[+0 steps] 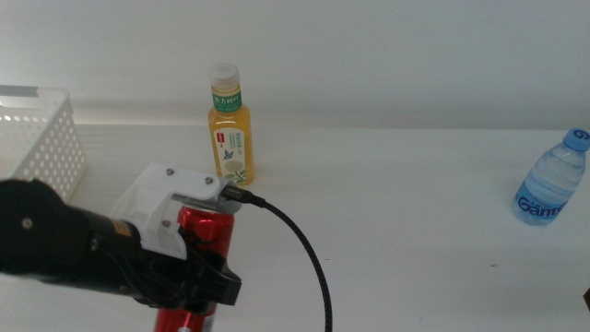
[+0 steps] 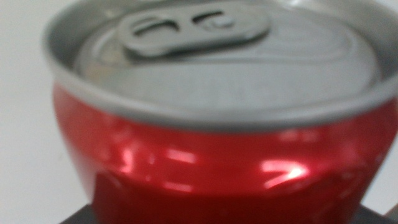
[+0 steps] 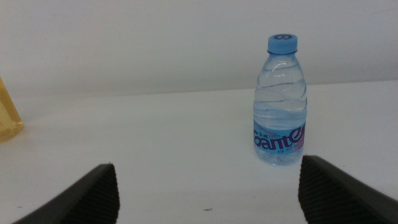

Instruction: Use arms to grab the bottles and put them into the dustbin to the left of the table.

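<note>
Middle view shows the left gripper (image 1: 189, 267) low at the near left of the white table (image 1: 415, 231), its dark jaws clamped around the upright red can (image 1: 205, 226), whose silver rim peeks out just under the white wrist-camera housing (image 1: 161, 207); a black cable (image 1: 309, 254) curves away from the housing toward the near edge. Beyond this gripper and slightly to its right stands the yellow tea bottle (image 1: 230, 129), upright and apart from the can. Farther off on the gripper's left sits the white perforated dustbin (image 1: 41, 138). In the left wrist view the can fills the picture, pull tab (image 2: 193, 28) uppermost. The right gripper (image 3: 208, 193) waits with jaws spread wide, facing the blue-capped water bottle (image 3: 281, 102), which stands upright ahead of it, untouched, at the table's right side.
</note>
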Robot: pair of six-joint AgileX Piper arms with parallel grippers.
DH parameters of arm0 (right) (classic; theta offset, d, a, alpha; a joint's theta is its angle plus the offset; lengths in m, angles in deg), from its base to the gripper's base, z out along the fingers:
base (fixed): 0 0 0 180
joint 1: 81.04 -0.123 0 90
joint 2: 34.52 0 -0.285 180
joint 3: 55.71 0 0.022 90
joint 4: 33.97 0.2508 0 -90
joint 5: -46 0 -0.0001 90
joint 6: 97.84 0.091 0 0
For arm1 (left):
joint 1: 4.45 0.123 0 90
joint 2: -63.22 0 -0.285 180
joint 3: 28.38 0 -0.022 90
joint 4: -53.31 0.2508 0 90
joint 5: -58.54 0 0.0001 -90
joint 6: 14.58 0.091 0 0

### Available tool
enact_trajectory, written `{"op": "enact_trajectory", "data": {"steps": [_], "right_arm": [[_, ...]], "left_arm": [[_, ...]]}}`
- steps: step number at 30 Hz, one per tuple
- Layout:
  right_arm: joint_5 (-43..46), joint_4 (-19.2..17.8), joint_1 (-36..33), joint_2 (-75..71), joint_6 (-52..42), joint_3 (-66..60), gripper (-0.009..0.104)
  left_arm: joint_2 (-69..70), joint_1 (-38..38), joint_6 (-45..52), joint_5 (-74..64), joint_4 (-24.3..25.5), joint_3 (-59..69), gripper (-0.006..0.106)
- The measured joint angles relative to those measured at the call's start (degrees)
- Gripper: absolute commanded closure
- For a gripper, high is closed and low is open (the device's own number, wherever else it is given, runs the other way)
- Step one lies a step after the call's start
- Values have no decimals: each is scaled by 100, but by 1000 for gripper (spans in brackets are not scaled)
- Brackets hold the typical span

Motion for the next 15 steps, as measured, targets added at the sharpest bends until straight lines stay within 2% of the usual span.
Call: {"op": "enact_trajectory", "data": {"steps": [6,10,15], "right_arm": [[0,0,0,0,0,0,18],[0,0,0,0,0,0,18],[0,0,0,0,0,0,18]], "left_arm": [[0,74,-770,-1148,1108,-651,102],[0,465,-799,-2042,1364,-1108,102],[-22,1250,-409,-2800,1429,-1603,102]]}}
